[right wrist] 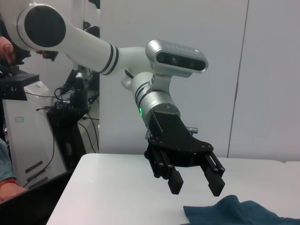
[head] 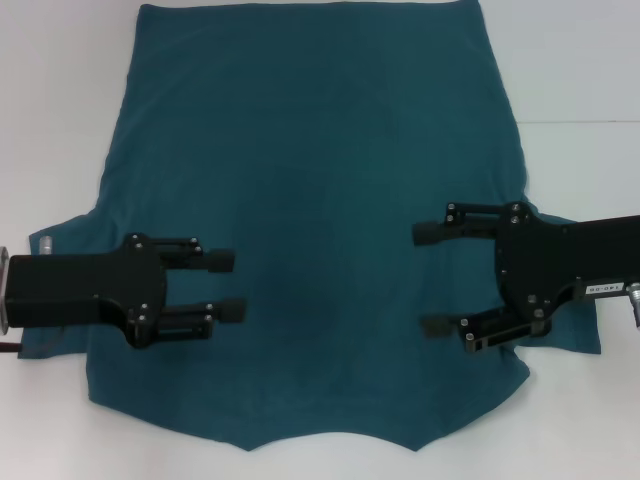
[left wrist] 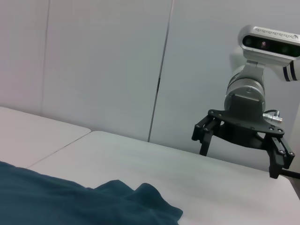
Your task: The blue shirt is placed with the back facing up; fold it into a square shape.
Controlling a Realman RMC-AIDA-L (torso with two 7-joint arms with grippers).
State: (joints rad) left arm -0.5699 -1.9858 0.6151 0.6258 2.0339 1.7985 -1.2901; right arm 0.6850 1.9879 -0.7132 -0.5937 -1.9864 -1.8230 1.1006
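While you look down from the head view, the blue shirt (head: 310, 200) lies spread flat on the white table (head: 590, 60), plain side up, with no lettering showing. Its wide straight edge runs along the far side, and the nearer edge ends in a shallow curved notch close to the robot's body. You can see both short sleeves poking out sideways, each one partly under an arm.

Your left gripper (head: 230, 285) sits over the left side of the shirt, near the sleeve, pointing inward toward the middle. Its fingers (head: 220, 260) are spread apart with nothing between them. From the right wrist view you see that same gripper (right wrist: 196, 183) hanging above the table with clear air under its fingertips, so it is not touching the cloth there; a rumpled corner of the shirt (right wrist: 239, 211) lies just beside and below it.

Your right gripper (head: 432, 280) mirrors it over the right side, also pointing inward, its fingers (head: 440, 233) spread wider than the left pair and holding nothing. The left wrist view shows it (left wrist: 241, 157) raised above the table surface, apart from the bunched shirt fabric (left wrist: 93, 201).
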